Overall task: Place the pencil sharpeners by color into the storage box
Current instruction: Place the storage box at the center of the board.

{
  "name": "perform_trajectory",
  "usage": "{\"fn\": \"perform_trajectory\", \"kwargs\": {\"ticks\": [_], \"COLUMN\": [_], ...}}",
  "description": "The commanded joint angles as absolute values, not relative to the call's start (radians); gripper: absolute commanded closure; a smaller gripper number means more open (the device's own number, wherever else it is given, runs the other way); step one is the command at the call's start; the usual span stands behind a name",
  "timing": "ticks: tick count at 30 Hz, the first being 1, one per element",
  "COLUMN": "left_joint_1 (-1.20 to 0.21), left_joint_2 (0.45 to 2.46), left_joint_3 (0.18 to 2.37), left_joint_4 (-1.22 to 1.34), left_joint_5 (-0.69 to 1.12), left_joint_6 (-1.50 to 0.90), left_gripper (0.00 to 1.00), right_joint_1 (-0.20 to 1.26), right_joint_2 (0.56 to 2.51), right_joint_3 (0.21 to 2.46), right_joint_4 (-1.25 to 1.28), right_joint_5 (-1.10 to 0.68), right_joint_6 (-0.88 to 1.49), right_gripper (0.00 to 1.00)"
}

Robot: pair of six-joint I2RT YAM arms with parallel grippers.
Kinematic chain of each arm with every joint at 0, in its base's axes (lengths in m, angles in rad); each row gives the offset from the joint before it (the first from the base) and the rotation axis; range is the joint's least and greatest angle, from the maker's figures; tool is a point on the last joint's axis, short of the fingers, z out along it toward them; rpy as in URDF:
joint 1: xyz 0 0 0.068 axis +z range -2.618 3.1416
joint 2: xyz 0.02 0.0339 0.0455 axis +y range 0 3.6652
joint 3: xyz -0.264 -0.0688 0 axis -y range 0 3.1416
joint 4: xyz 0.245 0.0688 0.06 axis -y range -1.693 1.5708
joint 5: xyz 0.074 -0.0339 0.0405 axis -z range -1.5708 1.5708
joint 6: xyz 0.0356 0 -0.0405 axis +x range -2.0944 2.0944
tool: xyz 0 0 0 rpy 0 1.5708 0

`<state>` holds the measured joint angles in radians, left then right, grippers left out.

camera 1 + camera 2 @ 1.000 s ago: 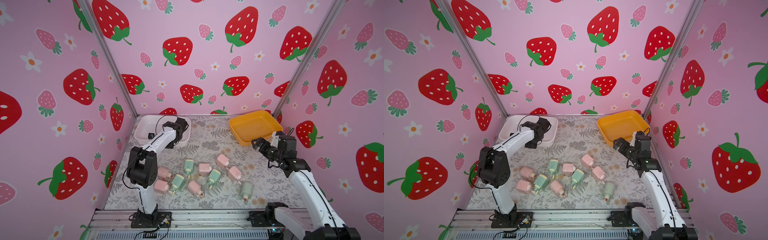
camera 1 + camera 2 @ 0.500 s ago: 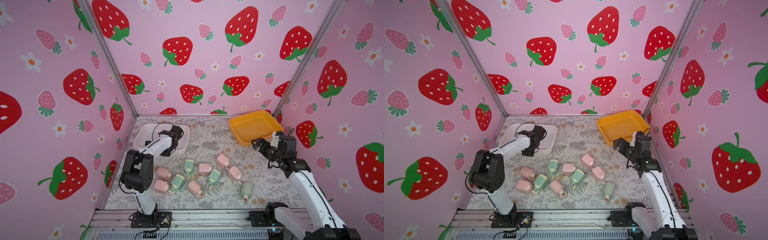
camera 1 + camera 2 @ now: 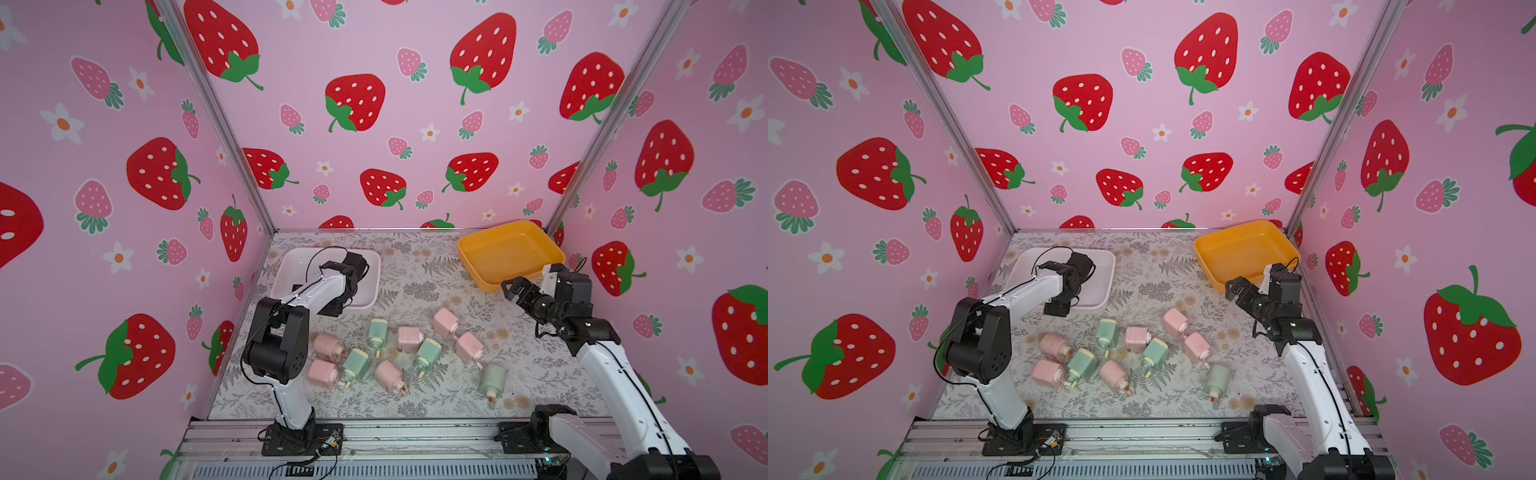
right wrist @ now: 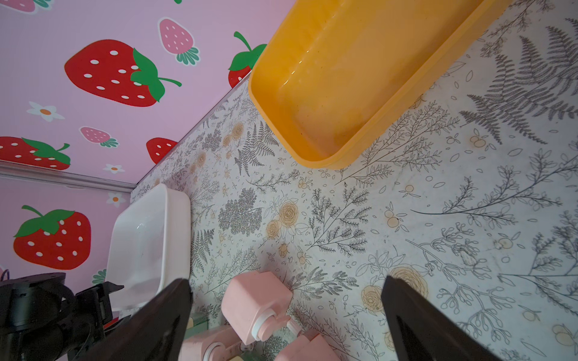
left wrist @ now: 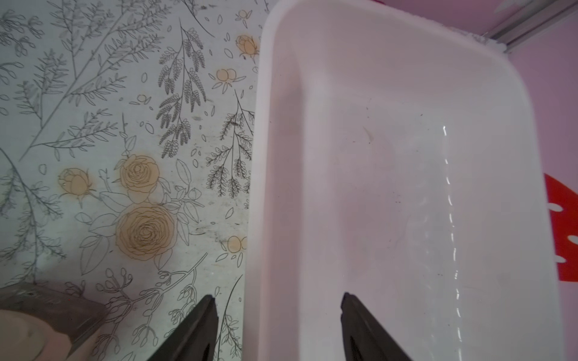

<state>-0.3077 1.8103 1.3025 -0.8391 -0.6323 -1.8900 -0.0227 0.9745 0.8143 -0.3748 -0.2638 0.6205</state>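
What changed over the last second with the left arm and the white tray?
The left gripper dragged the white tray toward the robot's side of the table, then opened. Its jaws now straddle the tray's rim without gripping it. The right gripper, orange tray and pencil sharpeners stayed put.

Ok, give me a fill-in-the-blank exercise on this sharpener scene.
1. ___ pink sharpeners lie on the table.
2. The white tray sits nearest the ___ hand.
3. The orange tray is ___.
4. The right hand is ___.
Missing words: six; left; empty; open.
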Motion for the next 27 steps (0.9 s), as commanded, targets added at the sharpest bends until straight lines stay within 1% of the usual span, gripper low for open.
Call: {"fn": "perform_trajectory", "kwargs": {"ticks": [1,3,9,11,12,13,17,20,22,25,27], "left_joint_1": [-0.317,-0.325,-0.352,-0.358,-0.368,-0.382,-0.421,-0.433,-0.435,-0.443,-0.443], "left_joint_2": [1.786,1.766,1.709,1.677,1.662,1.646,1.614,1.605,1.599,1.594,1.594], "left_joint_3": [1.317,1.315,1.312,1.307,1.302,1.296,1.311,1.313,1.292,1.244,1.232], "left_joint_4": [-0.879,-0.878,-0.899,-0.868,-0.847,-0.82,-0.776,-0.706,-0.587,-0.412,-0.352], "left_joint_5": [-0.674,-0.694,-0.759,-0.75,-0.752,-0.757,-0.76,-0.701,-0.609,-0.478,-0.41], "left_joint_6": [-1.878,-1.861,-1.834,-1.766,-1.736,-1.698,-1.564,-1.415,-1.253,-1.056,-0.96], "left_gripper": [0.22,0.18,0.12,0.09,0.07,0.0,0.0,0.0,0.0,0.0,0.0], "right_joint_1": [-0.022,-0.022,-0.022,-0.023,-0.022,-0.022,-0.023,-0.024,-0.026,-0.038,-0.039], "right_joint_2": [0.961,0.973,1.022,1.049,1.066,1.087,1.18,1.244,1.288,1.355,1.415], "right_joint_3": [0.808,0.81,0.817,0.807,0.805,0.802,0.835,0.864,0.87,0.893,0.944], "right_joint_4": [-0.36,-0.358,-0.336,-0.287,-0.273,-0.256,-0.233,-0.218,-0.176,-0.104,-0.122], "right_joint_5": [-0.268,-0.264,-0.258,-0.243,-0.224,-0.205,-0.108,-0.029,-0.026,-0.101,-0.145], "right_joint_6": [0.609,0.604,0.577,0.518,0.492,0.452,0.369,0.379,0.35,0.236,0.165], "right_gripper": [0.0,0.0,0.0,0.0,0.0,0.0,0.0,0.0,0.0,0.0,0.0]}}
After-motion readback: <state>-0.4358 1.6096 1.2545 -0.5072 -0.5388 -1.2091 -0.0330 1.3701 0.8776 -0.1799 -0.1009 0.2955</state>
